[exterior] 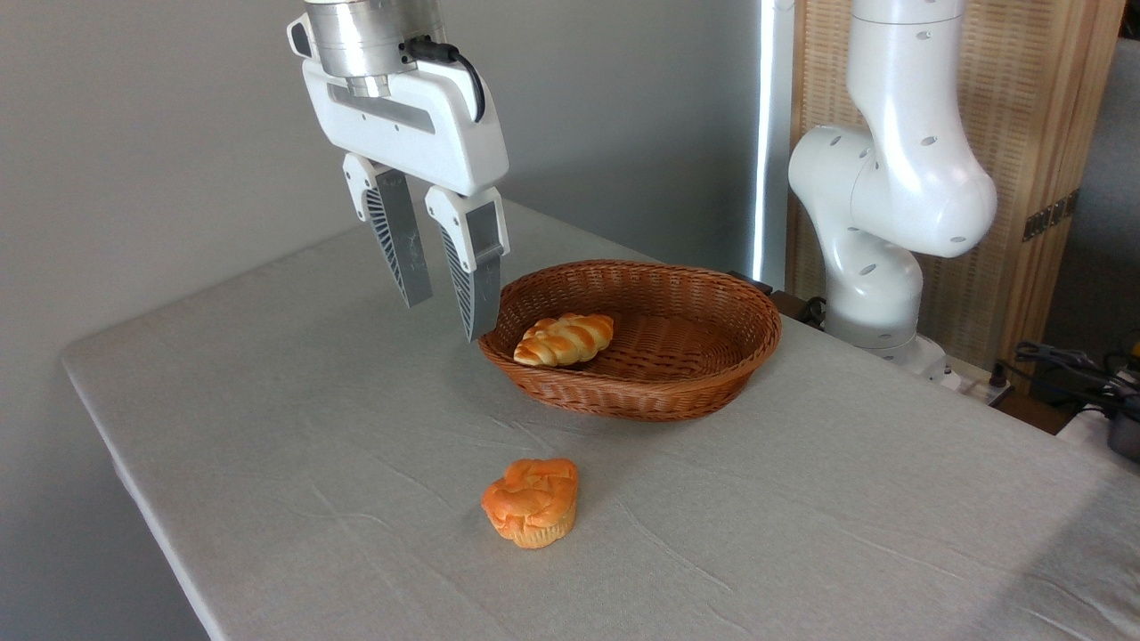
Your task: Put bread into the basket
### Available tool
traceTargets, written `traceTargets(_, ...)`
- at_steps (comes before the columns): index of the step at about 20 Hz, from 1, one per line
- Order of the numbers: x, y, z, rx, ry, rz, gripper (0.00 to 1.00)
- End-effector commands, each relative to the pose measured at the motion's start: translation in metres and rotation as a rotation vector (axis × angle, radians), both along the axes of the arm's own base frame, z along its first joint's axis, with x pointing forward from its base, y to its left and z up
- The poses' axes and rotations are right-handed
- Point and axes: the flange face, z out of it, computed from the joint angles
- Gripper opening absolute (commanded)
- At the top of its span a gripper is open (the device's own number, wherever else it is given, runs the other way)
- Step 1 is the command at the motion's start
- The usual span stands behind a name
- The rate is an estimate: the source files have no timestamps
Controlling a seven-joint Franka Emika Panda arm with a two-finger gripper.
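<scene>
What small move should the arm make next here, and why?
Probably just lift the gripper up and away. The bread already lies inside the basket, near its left side, and the open fingers hold nothing, hanging just left of the rim. The bun on the table needs no handling.

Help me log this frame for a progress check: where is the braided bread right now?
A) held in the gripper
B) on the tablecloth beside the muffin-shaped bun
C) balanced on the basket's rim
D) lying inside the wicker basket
D: the bread lies inside the basket, near its left end, while the gripper hangs open and empty above the table just left of the rim.
</scene>
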Motion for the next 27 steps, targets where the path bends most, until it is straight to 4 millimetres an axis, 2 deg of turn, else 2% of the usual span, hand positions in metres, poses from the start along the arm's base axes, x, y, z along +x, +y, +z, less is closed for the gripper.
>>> traceTargets(1, 0.0019, 0.0016, 0.0028, 0.016, 0.013, -0.017, 1.0)
traceTargets(27, 0.002, 0.0092, 0.0035, 0.016, 0.013, -0.005, 1.0)
